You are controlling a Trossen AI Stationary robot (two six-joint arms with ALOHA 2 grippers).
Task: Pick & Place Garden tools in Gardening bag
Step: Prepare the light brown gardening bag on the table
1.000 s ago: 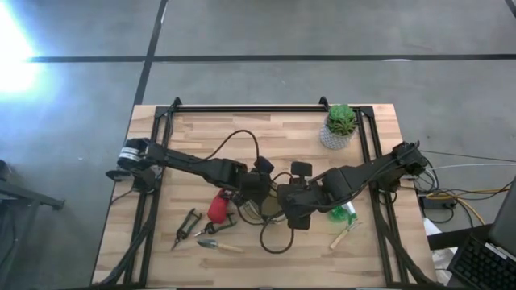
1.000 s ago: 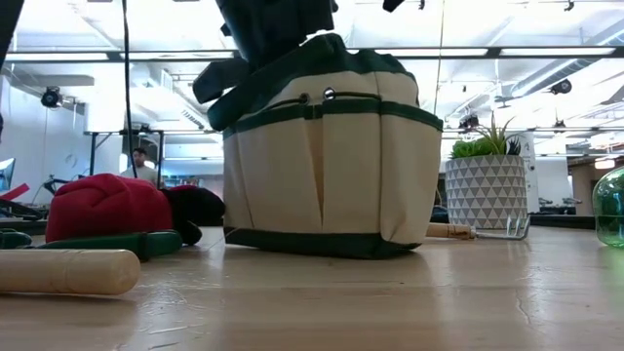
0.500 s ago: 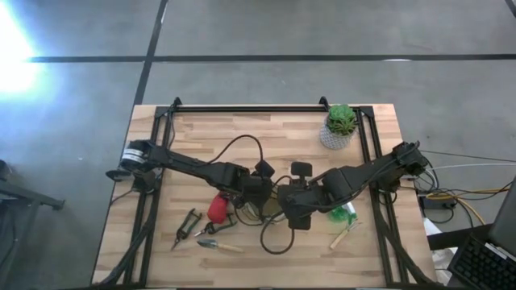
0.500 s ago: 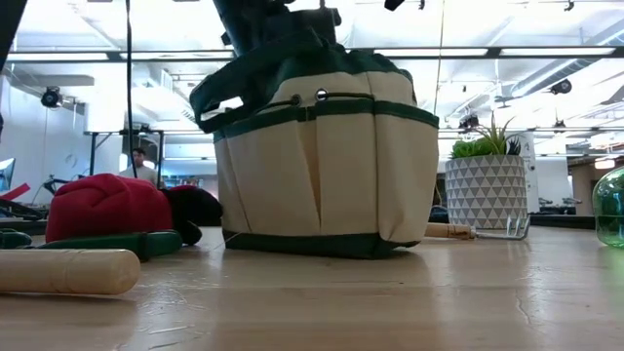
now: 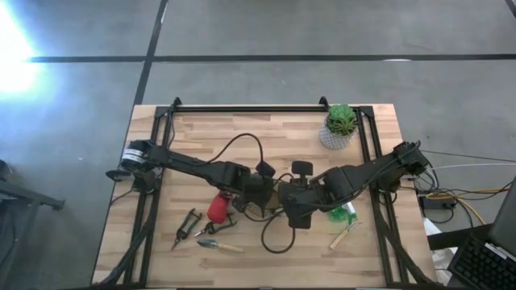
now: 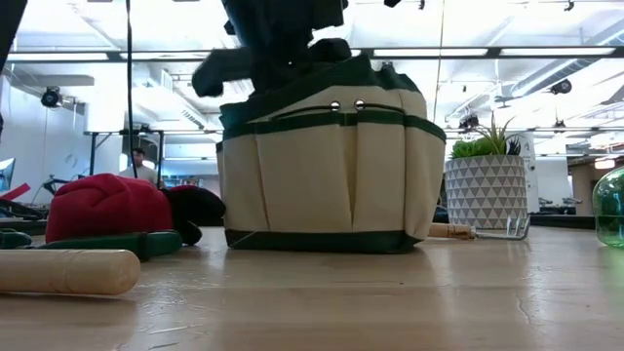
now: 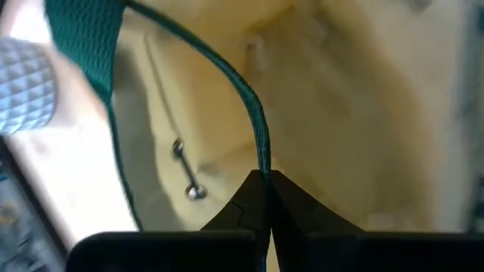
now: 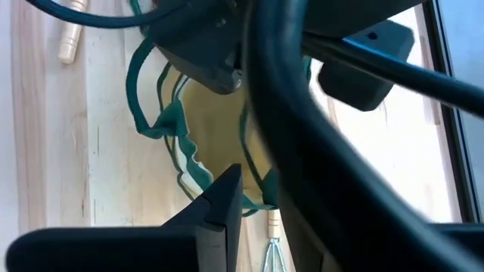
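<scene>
Straightened since before, beige gardening bag [image 6: 327,171] seemingly stands upright, green-trimmed.

My dark arm [image 6: 283,39] comes down onto the top of the beige bag [image 6: 327,171] with green trim, standing mid-table. Beside it lie a red bundle [image 6: 107,207] and a wooden handle [image 6: 68,270] at the near edge. A white-potted plant [image 6: 485,190] stands behind.
</scene>
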